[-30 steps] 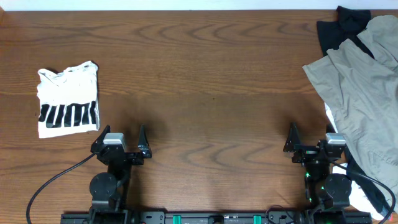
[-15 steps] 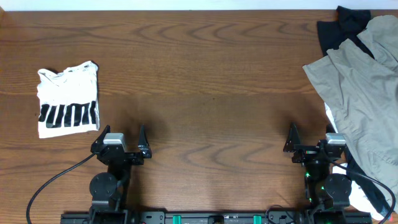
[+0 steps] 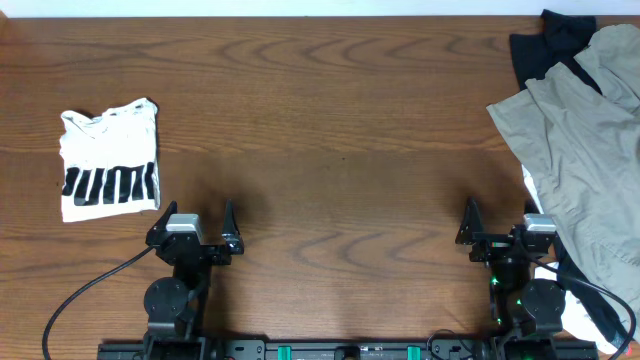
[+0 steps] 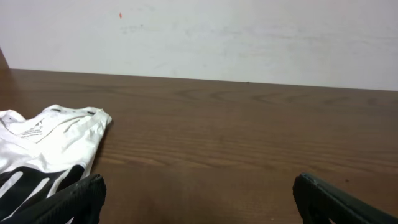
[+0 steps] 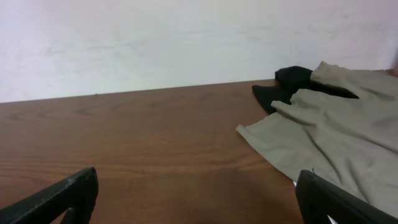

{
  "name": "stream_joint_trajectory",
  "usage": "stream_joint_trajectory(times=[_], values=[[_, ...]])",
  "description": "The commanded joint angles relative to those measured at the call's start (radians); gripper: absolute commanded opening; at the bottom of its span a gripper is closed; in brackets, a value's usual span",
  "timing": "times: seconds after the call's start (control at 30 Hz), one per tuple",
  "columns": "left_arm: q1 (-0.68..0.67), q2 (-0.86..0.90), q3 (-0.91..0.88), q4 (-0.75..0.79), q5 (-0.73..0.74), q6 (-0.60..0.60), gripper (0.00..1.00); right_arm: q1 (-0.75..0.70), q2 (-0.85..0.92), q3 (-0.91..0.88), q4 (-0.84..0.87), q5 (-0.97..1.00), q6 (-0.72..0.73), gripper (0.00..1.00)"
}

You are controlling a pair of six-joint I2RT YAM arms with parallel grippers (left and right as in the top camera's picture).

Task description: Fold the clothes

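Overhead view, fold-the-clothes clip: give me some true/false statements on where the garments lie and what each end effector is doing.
1. The khaki shorts lie crumpled at the right edge of the table. True.
2. The left end effector grips the white top. False: it is open and empty, apart from the top.
3. A black garment lies partly under the shorts at the far right corner. True.
4. The right end effector is shut on the shorts. False: it is open and holds nothing, just left of the pile.
5. The white top, with its black bar print, lies on the left side of the table. True.
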Motion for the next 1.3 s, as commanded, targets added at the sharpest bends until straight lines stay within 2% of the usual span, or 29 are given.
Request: stream_joint_trajectory(times=[0.0,0.93,1.03,1.13,1.27], values=[[-0.002,-0.008,-0.023,-0.026,-0.031,0.016,0.98,-0.003,-0.005,-0.004,-0.001,-0.003,-0.014,0.99],[-0.002,-0.006,-0.023,-0.029,-0.026,0.011,0.98,-0.003,-0.004,-0.004,-0.005,-0.031,-0.003,0.99],[-0.002,-0.006,-0.023,-0.023,-0.026,-0.058,0.98,-0.003,-0.004,0.000,-0.014,-0.037,-0.003,0.99],[-0.002,-0.006,-0.009,-0.035,-0.005,-0.129,0.98,-0.003,-0.003,0.044,-0.101,-0.003,-0.003,0.99],[-0.002,0.012,0.051,-0.060,0.076,-0.152,0.98,-0.003,0.031,0.166,-0.304,0.108,-0.003,0.99]])
